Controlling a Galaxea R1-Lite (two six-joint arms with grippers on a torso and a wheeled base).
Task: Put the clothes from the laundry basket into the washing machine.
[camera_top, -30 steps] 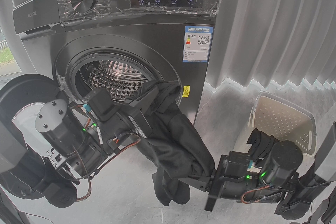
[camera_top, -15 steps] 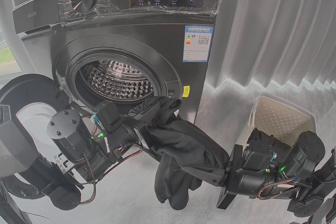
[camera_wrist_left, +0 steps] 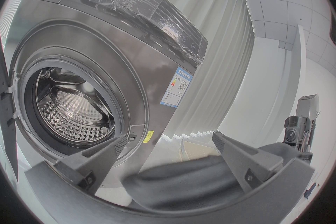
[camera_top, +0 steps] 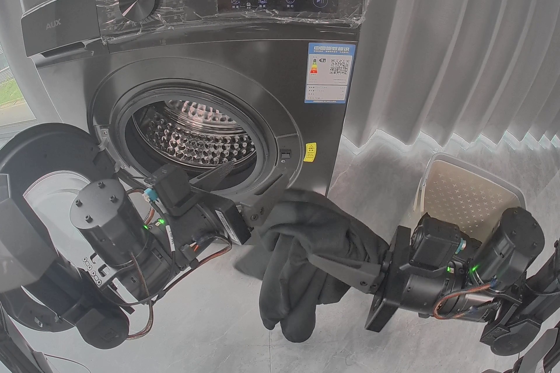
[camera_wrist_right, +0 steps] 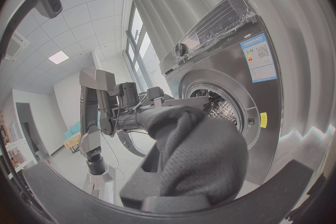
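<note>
The dark garment [camera_top: 291,281] is soft, light and limp. It hangs from the clamped right gripper [camera_top: 318,263] and sags well below it, so a hold nearer its bunched middle would trail less. The left gripper [camera_top: 259,175], spread and empty, sits just beside the garment at the rim of the washing machine [camera_top: 233,59] opening, where loose cloth may snag.

Dark grey metallic washing machine [camera_top: 192,59] with a silver drum [camera_top: 198,138] patterned in rows of raised dimples; black garment [camera_top: 315,252] of fine mesh weave; off-white laundry basket [camera_top: 472,193] pierced in a cross pattern; blue-and-white label [camera_top: 329,72]; yellow sticker [camera_top: 310,152]; pale grey pleated curtain [camera_top: 461,30]; grey, faintly veined floor [camera_top: 204,322].
</note>
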